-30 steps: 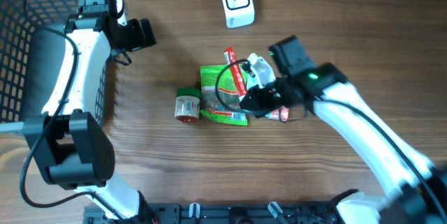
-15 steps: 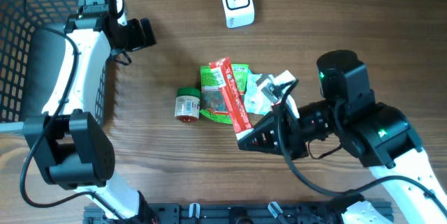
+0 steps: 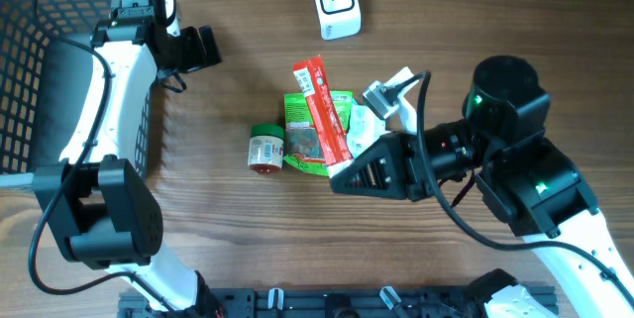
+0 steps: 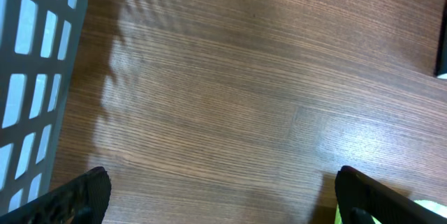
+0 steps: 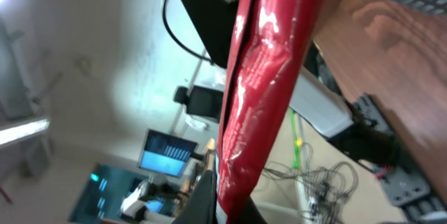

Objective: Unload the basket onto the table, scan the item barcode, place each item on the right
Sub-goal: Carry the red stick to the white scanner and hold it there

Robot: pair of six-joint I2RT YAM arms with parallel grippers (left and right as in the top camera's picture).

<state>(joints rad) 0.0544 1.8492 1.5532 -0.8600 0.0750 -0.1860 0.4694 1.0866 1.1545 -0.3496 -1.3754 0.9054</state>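
Red foil, long and slim: the snack packet (image 3: 325, 110) looks light, floppy and slick. A pinch at one sealed end seems the safest hold, since it leaves the printed faces free for a barcode. The right gripper (image 3: 344, 173) is clenched on its lower end, holding it raised over the green pouch (image 3: 302, 132), short of the white scanner (image 3: 335, 3). The left gripper (image 3: 203, 48) is spread wide and empty beside the basket (image 3: 20, 80).

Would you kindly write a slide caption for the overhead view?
Right gripper shut on a red packet over the item pile, white scanner beyond, left gripper open beside the basket.
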